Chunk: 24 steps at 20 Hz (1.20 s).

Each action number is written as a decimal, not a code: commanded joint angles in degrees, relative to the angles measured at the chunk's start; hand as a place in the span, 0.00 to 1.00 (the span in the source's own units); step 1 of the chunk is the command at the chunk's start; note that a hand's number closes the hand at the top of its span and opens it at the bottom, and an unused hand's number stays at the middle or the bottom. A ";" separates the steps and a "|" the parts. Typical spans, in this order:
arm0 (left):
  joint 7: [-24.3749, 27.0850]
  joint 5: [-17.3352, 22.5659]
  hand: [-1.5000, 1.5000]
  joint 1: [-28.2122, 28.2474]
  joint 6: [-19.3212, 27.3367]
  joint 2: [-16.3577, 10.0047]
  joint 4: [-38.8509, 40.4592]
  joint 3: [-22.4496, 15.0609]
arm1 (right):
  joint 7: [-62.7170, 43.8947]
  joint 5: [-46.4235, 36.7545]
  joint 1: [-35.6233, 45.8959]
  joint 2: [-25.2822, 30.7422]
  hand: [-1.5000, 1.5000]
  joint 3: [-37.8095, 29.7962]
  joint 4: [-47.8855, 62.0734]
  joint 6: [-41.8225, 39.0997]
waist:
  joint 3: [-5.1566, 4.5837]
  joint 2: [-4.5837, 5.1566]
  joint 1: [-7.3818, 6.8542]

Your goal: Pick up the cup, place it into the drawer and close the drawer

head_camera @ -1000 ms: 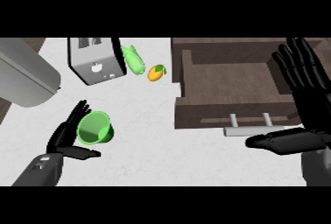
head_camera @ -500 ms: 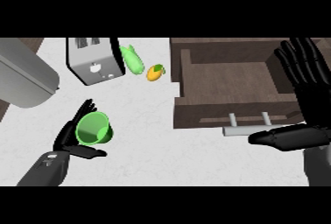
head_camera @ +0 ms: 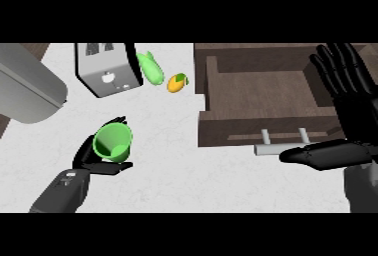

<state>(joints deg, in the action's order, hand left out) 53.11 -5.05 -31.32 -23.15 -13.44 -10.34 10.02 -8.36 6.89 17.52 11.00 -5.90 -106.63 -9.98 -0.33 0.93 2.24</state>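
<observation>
At eight o'clock on the pale speckled desk [head_camera: 173,175], the left hand [head_camera: 94,164] is still closing its fingers [head_camera: 84,150] round the green cup [head_camera: 112,141], its mouth facing up, which is not yet a carrying grasp. Toward two o'clock the wooden drawer [head_camera: 258,95] stands pulled out (ready to receive it). Its handle [head_camera: 280,146] is just beside the right hand [head_camera: 358,125], whose fingers are straight and hold nothing. A toaster [head_camera: 107,70] sits at eleven o'clock.
</observation>
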 commanded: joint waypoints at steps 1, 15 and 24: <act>8.63 -0.34 1.00 2.19 -11.64 0.74 -0.90 -1.06 | -0.62 0.43 0.47 0.22 0.00 -0.68 -1.02 0.38 | -0.02 -0.12 -0.20; 16.02 9.44 1.00 2.32 20.54 3.64 -6.70 12.84 | 1.27 1.26 -1.18 0.72 0.00 -2.12 0.20 -0.70 | 0.10 -0.27 -1.05; 11.34 7.52 1.00 -2.81 12.64 7.94 -14.94 6.74 | -0.11 1.67 -3.54 2.17 0.00 -3.18 -1.37 -1.64 | 0.33 -1.15 -1.90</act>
<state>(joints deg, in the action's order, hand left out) 62.11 2.94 -32.74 -6.63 -7.00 -21.84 18.79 -7.33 7.98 15.59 12.54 -8.57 -106.17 -11.17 -0.09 0.19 0.75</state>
